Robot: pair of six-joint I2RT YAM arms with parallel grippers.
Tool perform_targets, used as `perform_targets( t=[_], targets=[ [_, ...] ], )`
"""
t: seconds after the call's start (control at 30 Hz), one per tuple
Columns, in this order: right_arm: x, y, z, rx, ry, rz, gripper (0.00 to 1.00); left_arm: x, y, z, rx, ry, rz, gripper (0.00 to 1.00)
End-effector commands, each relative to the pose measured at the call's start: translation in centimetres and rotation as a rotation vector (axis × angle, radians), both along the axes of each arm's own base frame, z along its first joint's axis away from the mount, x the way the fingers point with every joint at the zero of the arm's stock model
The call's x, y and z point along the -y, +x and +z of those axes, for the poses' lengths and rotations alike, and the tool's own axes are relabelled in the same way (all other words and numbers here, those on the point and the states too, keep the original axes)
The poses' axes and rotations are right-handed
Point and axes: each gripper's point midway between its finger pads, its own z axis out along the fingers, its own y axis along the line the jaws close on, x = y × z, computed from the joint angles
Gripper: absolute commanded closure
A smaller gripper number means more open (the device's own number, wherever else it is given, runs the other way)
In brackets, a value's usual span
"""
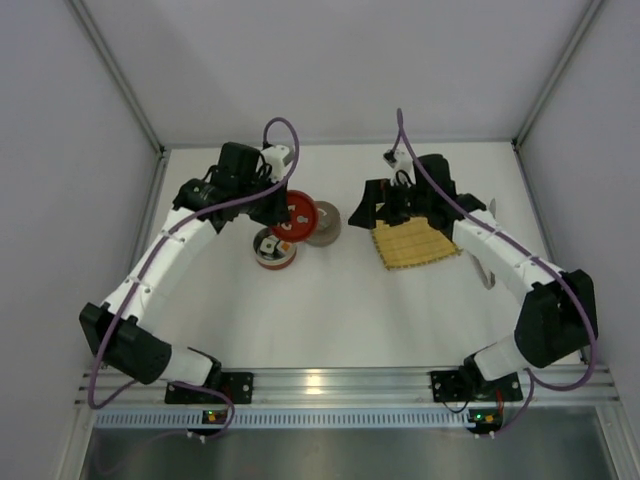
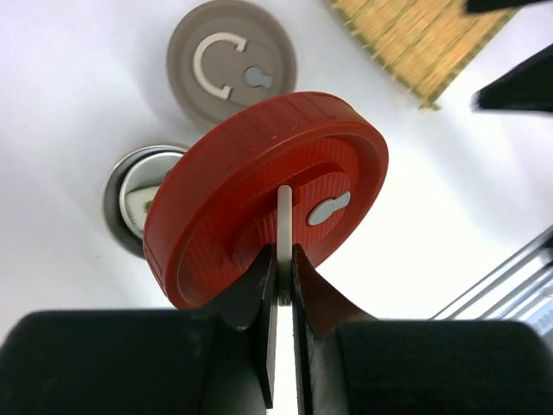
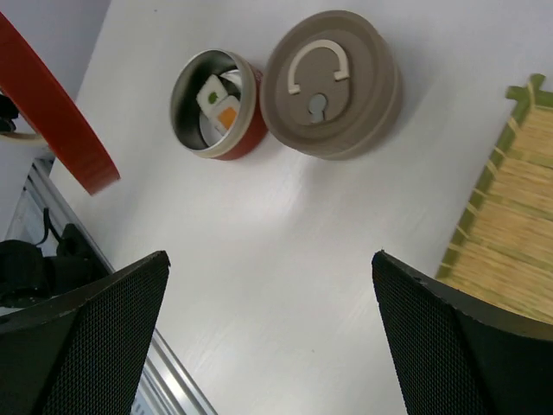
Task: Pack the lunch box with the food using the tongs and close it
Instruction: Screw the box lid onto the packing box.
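The lunch box (image 3: 214, 104) is a small round red tin standing open, with white food pieces (image 3: 226, 115), one showing an orange centre, inside it. In the overhead view the lunch box (image 1: 274, 249) sits just below a red lid (image 1: 297, 217). My left gripper (image 2: 283, 259) is shut on the thin white handle of that red lid (image 2: 259, 199), holding it tilted above the table and partly over the tin. My right gripper (image 3: 270, 259) stands wide open and empty above the table, left of the bamboo mat. The tongs (image 1: 487, 274) lie at the right, mostly hidden under my right arm.
A closed round grey tin (image 1: 323, 223) with a white handle on its lid stands beside the red tin, to its right. The yellow bamboo mat (image 1: 412, 243) lies under my right wrist. White walls close off the table at the back and sides, and an aluminium rail (image 1: 330, 380) runs along the front.
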Motion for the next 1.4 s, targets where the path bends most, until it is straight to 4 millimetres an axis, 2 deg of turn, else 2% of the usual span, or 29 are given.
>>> perform_targets(
  t=[0.0,0.17,0.23,0.27,0.37,0.43,0.47,0.57,0.9,1.07,1.37],
  targets=[
    [2.9,-0.3,2.5,0.074,-0.042,0.005,0.01,-3.0,-0.5,-2.7,-0.100,0.211,-0.023,1.00],
    [6.3,-1.0,2.2,0.054,-0.037,-0.015,0.00,-4.1,1.0,-5.0,-0.260,0.261,-0.025,1.00],
    [7.6,-1.3,1.9,0.042,-0.030,-0.029,0.01,-4.0,1.8,-4.9,-0.294,0.231,-0.032,1.00],
    [7.8,-1.6,1.7,0.036,-0.026,-0.029,0.01,-4.0,2.3,-5.9,-0.350,0.194,-0.039,1.00],
    [8.8,-2.1,1.4,0.020,-0.013,-0.042,0.01,-4.4,3.5,-6.1,-0.411,0.107,-0.034,1.00],
    [9.3,-2.3,1.4,0.022,-0.010,-0.053,0.01,-4.6,4.2,-7.2,-0.457,0.087,-0.026,1.00],
    [9.4,-2.4,1.6,0.028,-0.007,-0.056,0.01,-4.7,4.6,-7.1,-0.467,0.060,-0.020,1.00],
    [9.6,-2.5,1.6,0.030,0.001,-0.063,0.01,-5.1,5.1,-8.8,-0.520,0.052,-0.007,1.00],
    [9.4,-2.4,1.3,-0.003,0.026,-0.054,0.01,-5.8,5.3,-11.9,-0.581,0.100,0.039,1.00],
    [9.6,-2.5,1.2,-0.002,0.023,-0.060,0.01,-6.1,4.6,-14.0,-0.640,0.116,0.053,1.00],
    [9.5,-2.7,0.7,-0.017,0.036,-0.052,0.01,-6.0,4.5,-15.4,-0.688,0.088,0.073,1.00]
  ],
)
